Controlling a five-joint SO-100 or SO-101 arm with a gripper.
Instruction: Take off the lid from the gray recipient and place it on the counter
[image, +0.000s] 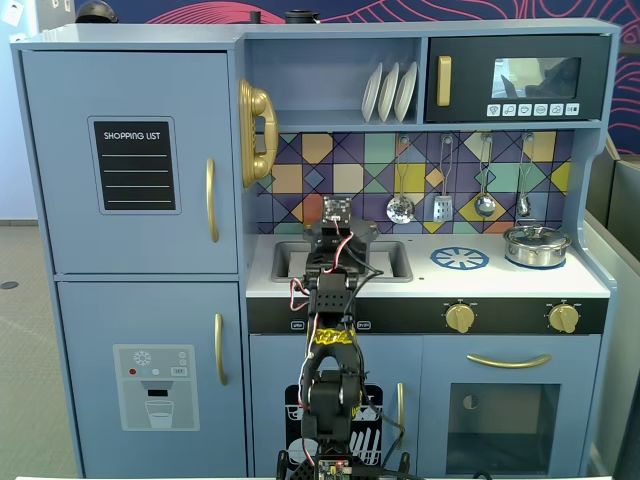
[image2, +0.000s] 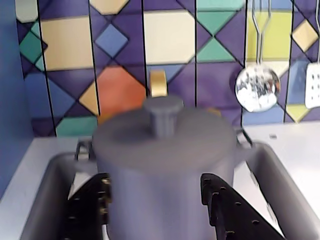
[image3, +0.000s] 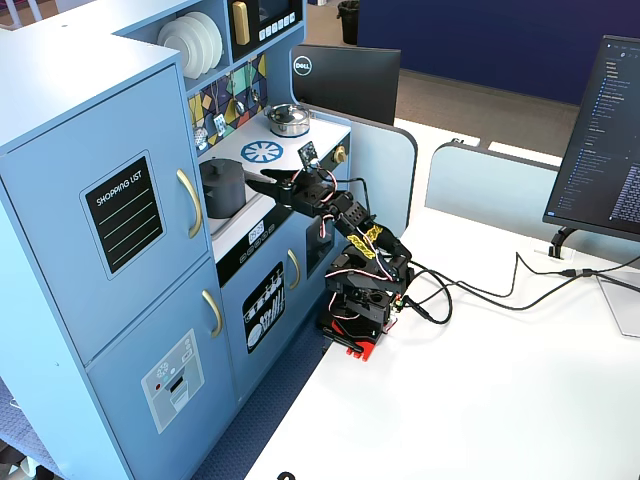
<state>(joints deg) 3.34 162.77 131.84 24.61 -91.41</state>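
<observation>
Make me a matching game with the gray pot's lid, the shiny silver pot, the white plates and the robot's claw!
Things:
1. lid
2. shiny silver pot
3. white plates
4. gripper

Places or states:
A. on the shelf beside the microwave
B. open, fingers in front of the gray pot
C. on the gray pot
D. on the counter, right of the blue burner

Pairs: 1-C, 2-D, 3-A, 4-B

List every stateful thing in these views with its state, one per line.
lid: still seated on the pot, knob up.
gray recipient: upright in the sink, closed.
gripper: open, fingers in front of the pot wall, below the lid.
silver pot: on the counter, lid on.
fridge doors: closed.
oven door: closed.
</observation>
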